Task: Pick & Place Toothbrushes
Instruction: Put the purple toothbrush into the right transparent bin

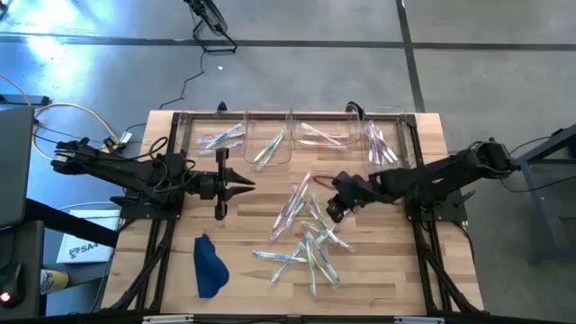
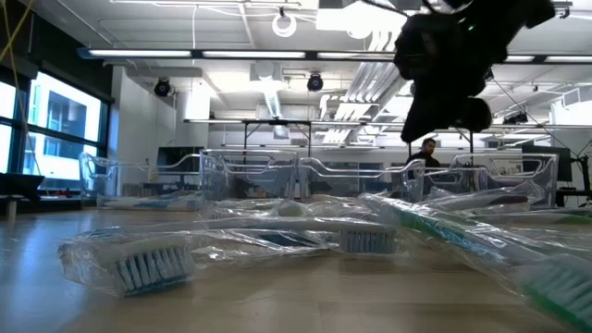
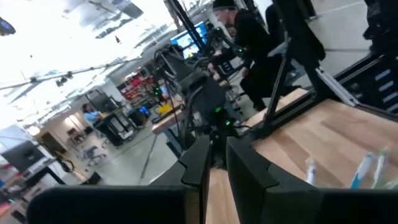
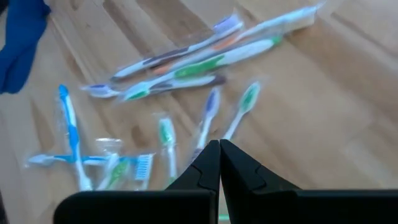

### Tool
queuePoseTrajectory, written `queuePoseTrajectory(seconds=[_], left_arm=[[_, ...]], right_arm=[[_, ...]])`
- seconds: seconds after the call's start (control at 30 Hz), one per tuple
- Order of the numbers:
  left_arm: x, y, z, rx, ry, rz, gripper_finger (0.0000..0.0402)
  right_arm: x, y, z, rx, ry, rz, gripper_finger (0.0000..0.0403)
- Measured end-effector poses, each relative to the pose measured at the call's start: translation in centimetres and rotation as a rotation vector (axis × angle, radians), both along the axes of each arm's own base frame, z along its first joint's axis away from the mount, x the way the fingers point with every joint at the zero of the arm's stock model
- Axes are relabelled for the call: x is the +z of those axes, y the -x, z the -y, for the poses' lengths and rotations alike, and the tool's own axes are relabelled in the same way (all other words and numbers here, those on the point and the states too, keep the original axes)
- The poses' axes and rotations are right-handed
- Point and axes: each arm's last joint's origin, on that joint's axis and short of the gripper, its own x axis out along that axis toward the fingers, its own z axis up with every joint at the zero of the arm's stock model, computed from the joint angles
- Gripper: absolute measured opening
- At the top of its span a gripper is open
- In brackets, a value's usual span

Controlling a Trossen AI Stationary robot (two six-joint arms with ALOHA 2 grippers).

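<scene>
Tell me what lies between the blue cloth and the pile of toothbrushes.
Nothing: in the high view only bare wood table separates the blue cloth from the toothbrushes. The right gripper hangs over the pile.

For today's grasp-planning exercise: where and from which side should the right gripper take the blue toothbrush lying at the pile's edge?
Grip the blue toothbrush mid-handle, coming straight down with the right gripper, fingers across its width. It lies flat, slim, crossing its neighbours.

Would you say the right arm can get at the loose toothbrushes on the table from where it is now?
Probably yes. The right gripper hangs just above the pile of toothbrushes, fingers closed, with nothing between them; the left gripper waits well clear, as does the blue cloth.
</scene>
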Motion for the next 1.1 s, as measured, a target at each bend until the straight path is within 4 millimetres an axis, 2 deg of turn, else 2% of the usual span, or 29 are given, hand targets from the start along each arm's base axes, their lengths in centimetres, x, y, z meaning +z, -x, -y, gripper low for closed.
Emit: queuePoseTrajectory(seconds=[0.13, 0.3, 0.43, 0.57, 0.67, 0.9, 1.0, 1.1], left_arm=[[0.0, 0.0, 0.0, -0.006, 0.049, -0.003, 0.0049], [0.0, 0.0, 0.0, -0.026, 0.102, -0.010, 0.0049], [-0.1, 0.0, 0.1, -0.061, 0.109, -0.025, 0.0049], [-0.4, -0.1, 0.2, -0.079, 0.103, -0.049, 0.0049], [-0.5, -0.1, 0.2, -0.078, 0.103, -0.058, 0.0049], [-0.5, -0.1, 0.2, -0.079, 0.103, -0.057, 0.0049], [-0.5, -0.1, 0.2, -0.079, 0.106, -0.057, 0.0049], [-0.5, -0.1, 0.2, -0.080, 0.123, -0.059, 0.0049]], right_arm=[[0.1, 0.5, -2.7, -0.049, 0.003, 0.028, 0.0003], [1.7, 0.5, -6.0, -0.021, 0.023, 0.013, 0.0003], [2.8, -0.6, -7.6, 0.002, 0.081, -0.072, 0.0003], [1.7, -1.6, -8.0, -0.018, 0.124, -0.212, 0.0003], [0.4, -2.1, -8.0, -0.020, 0.093, -0.289, 0.0003], [-1.6, -2.8, -8.1, 0.005, 0.060, -0.379, 0.0006], [-2.1, -3.0, -7.9, 0.030, 0.049, -0.406, 0.0026], [-2.0, -3.1, -7.9, 0.044, 0.056, -0.400, 0.0062]])
